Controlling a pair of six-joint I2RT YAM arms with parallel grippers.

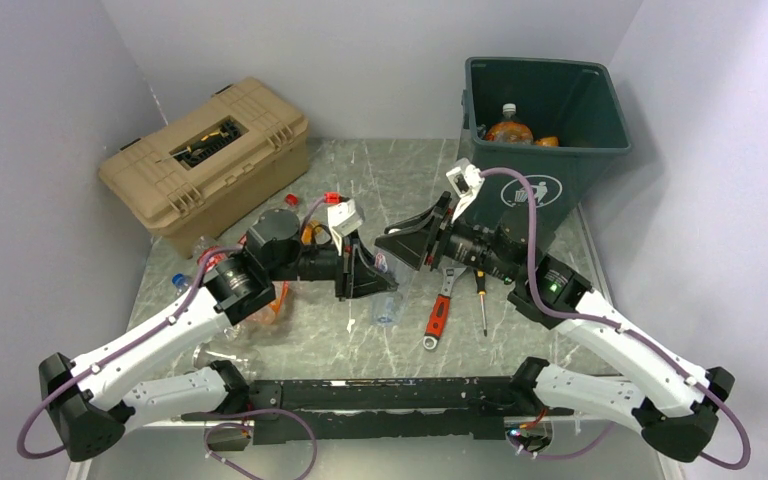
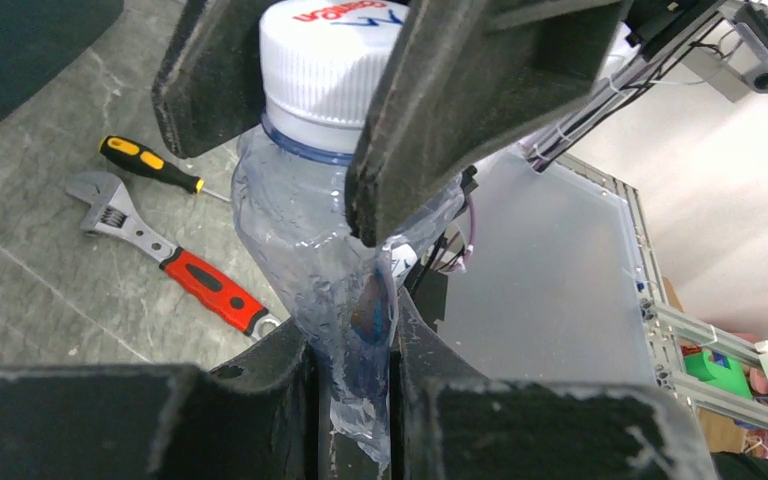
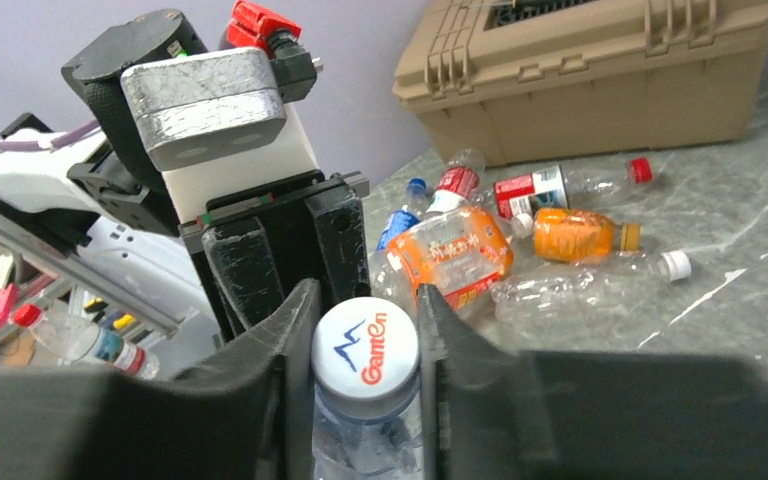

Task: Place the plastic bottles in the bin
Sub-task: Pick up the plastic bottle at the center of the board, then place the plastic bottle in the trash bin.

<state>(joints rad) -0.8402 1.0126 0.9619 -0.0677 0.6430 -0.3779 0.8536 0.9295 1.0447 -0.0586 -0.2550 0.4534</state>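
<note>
The left gripper (image 2: 352,395) pinches the crushed lower body of a clear bottle (image 2: 300,220), and the right gripper (image 3: 365,325) clamps its white cap (image 3: 365,365) from the opposite end, so both hold the one bottle between them. Just below the right gripper lie a wrench (image 1: 438,315) and a screwdriver (image 1: 481,300). Behind the left gripper, loose bottles (image 3: 560,235) are scattered. The bin (image 1: 580,175) stands right behind the right gripper's wrist, with an orange bottle (image 1: 510,131) inside.
</note>
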